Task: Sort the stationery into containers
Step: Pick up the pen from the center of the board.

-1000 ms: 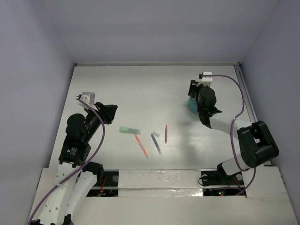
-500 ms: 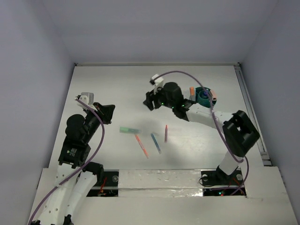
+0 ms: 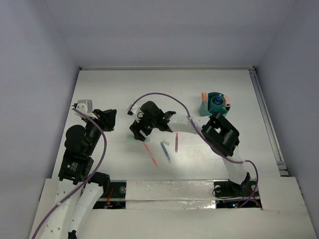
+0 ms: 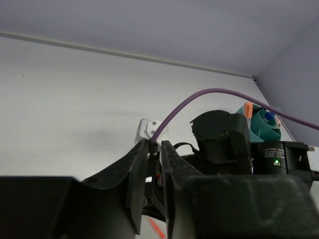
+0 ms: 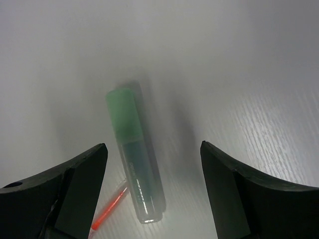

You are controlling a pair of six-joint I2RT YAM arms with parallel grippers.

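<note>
From above, the right gripper (image 3: 135, 130) reaches across the table (image 3: 124, 89) over the green marker, near the orange pen (image 3: 150, 154) and blue pen (image 3: 165, 152); the teal cup (image 3: 215, 103) stands far right. The left wrist view shows the left gripper's (image 4: 154, 186) jaws nearly together, holding nothing. In the right wrist view the fingers (image 5: 234, 189) are spread wide, the green marker (image 5: 134, 169) lying flat between them, untouched.

Top cam: high behind the arm bases, looks down on the whole table (image 3: 224, 84). Left wrist cam: high, faces across the table toward the teal cup (image 4: 262, 125). Right wrist cam: close, points straight down at the green marker (image 5: 132, 163). Top and left wrist views share the cup (image 3: 216, 103).
</note>
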